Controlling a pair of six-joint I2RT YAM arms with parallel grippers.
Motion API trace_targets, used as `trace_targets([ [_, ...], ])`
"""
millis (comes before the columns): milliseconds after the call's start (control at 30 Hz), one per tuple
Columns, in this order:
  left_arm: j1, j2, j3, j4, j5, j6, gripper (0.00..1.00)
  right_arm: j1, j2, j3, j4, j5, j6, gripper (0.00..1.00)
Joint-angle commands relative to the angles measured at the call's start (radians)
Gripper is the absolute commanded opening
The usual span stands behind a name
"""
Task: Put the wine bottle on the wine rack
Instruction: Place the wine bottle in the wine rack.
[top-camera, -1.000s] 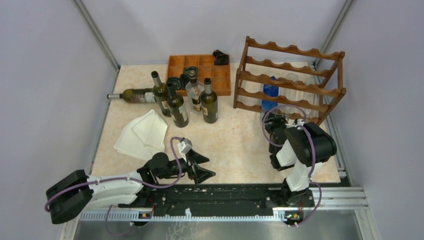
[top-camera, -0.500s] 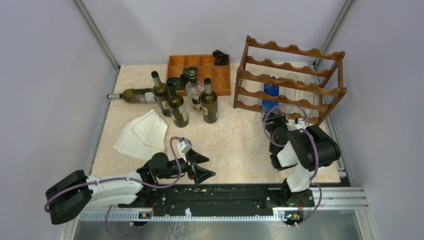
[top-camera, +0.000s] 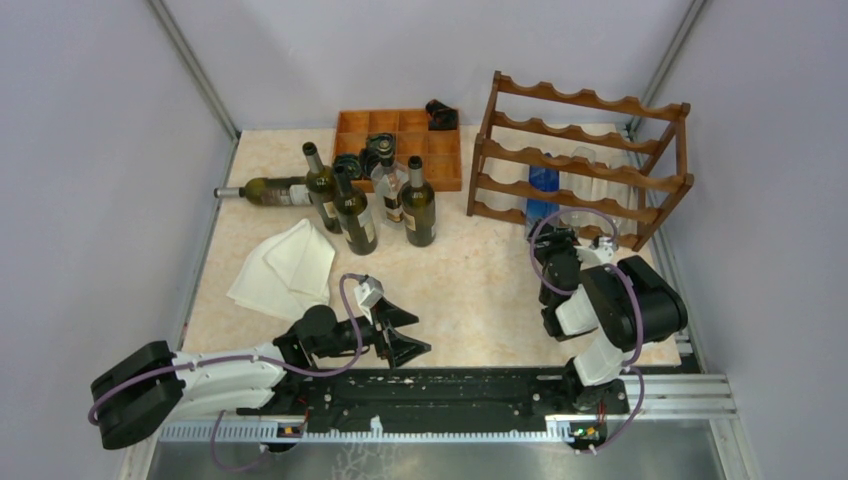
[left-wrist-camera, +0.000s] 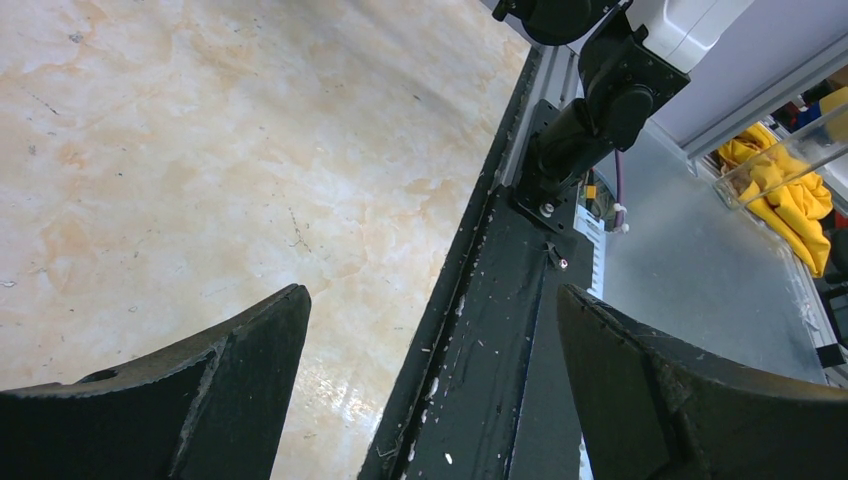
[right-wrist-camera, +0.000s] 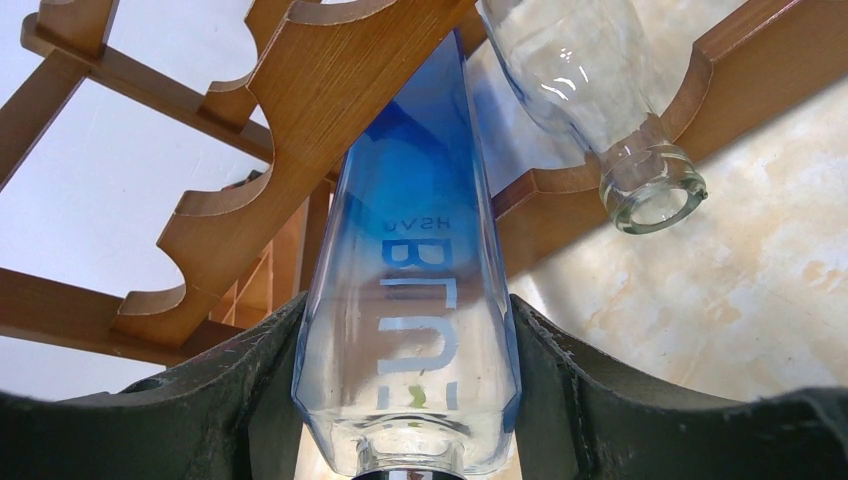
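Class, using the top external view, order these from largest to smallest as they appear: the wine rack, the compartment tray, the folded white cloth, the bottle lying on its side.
1. wine rack
2. compartment tray and white cloth: too alike to rank
3. lying bottle

You see the wine rack (top-camera: 580, 150) in reddish-brown wood, smooth, with a fine grain and a soft sheen. The wine bottle (right-wrist-camera: 410, 270) between the fingers (right-wrist-camera: 640, 420) of your right tool (right-wrist-camera: 405, 340) is blue glass, glossy and half transparent. The clear bottle (right-wrist-camera: 600, 80) beside it is colourless shiny glass. These fingers look like black matt plastic with a slightly rough edge, the same as on your left tool (left-wrist-camera: 432, 300). The tabletop (left-wrist-camera: 200, 150) is a polished beige surface that looks like marble. The rail (left-wrist-camera: 500, 330) is black painted metal, scratched and dusty. The napkin (top-camera: 285, 262) is white matt cloth.
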Motion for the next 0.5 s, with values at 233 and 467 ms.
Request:
trace_targets([
  [233, 0.004, -0.02, -0.006, 0.002, -0.003, 0.008, 0.98, -0.001, -0.077, 0.047, 0.332, 0.015, 0.014, 0.0],
  [467, 0.004, -0.025, -0.005, -0.002, -0.003, 0.01, 0.98, -0.003, -0.084, 0.066, 0.333, 0.01, 0.01, 0.0],
])
